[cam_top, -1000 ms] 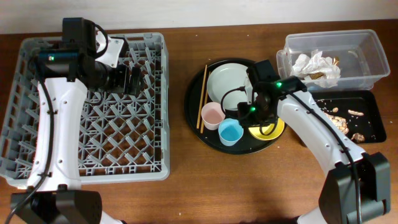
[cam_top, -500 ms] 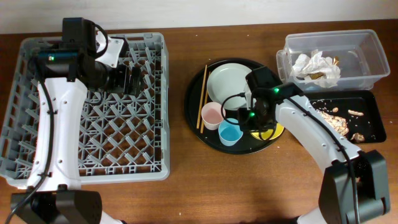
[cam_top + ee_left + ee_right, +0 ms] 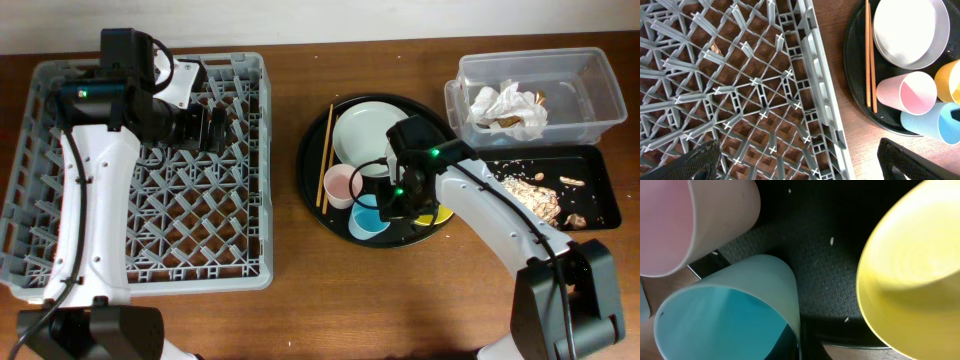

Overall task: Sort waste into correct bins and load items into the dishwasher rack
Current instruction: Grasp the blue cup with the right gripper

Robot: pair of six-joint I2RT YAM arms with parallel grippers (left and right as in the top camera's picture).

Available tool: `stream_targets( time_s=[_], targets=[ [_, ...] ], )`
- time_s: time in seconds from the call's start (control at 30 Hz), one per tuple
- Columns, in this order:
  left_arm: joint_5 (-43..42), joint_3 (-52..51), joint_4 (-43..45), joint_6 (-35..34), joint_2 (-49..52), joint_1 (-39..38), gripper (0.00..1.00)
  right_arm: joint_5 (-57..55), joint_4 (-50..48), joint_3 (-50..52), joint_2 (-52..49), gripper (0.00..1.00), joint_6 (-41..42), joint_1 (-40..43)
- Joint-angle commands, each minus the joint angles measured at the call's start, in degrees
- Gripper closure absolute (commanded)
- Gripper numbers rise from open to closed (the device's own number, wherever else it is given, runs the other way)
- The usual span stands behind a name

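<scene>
The grey dishwasher rack (image 3: 150, 275) fills the left. My left gripper (image 3: 215, 128) hangs open and empty over its right side (image 3: 800, 160). On the round black tray (image 3: 312, 190) lie the pale plate (image 3: 362, 130), the pink cup (image 3: 342, 185), the light blue cup (image 3: 365, 222), the yellow bowl (image 3: 440, 212) and the chopsticks (image 3: 325, 160). My right gripper (image 3: 390, 205) is on the blue cup's rim (image 3: 725, 310), which is tilted, with one finger inside it (image 3: 800, 340). The pink cup (image 3: 700, 220) and the yellow bowl (image 3: 915, 280) flank it.
A clear tub (image 3: 590, 90) at the back right holds white napkins (image 3: 505, 105). In front of it a shallow black tray (image 3: 595, 165) holds tan food scraps (image 3: 530, 195). The rack's right wall (image 3: 815, 65) stands close to the round tray.
My right gripper moved slightly toward the front, to the blue cup. The cup has tipped and shifted slightly toward the front. The left arm has not moved.
</scene>
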State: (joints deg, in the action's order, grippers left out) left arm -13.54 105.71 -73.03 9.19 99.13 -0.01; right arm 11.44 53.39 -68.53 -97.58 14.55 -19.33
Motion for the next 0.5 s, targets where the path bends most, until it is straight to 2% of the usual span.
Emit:
stream_targets(
  time_s=[0.0,0.33,0.47],
  targets=[
    [-0.63,1.2,0.07,0.7,0.28,0.02,0.01,0.15,1.14,-0.15,0.04,0.96,-0.09,-0.46],
    [-2.49,1.2,0.07,-0.83,0.28,0.02,0.01,1.2,10.29,-8.98,5.81,0.96,-2.29,-0.42],
    [-8.76,1.2,1.55,-0.81,0.28,0.02,0.01,10.75,7.8,-9.73,8.46,0.96,-5.35,1.57]
  ],
)
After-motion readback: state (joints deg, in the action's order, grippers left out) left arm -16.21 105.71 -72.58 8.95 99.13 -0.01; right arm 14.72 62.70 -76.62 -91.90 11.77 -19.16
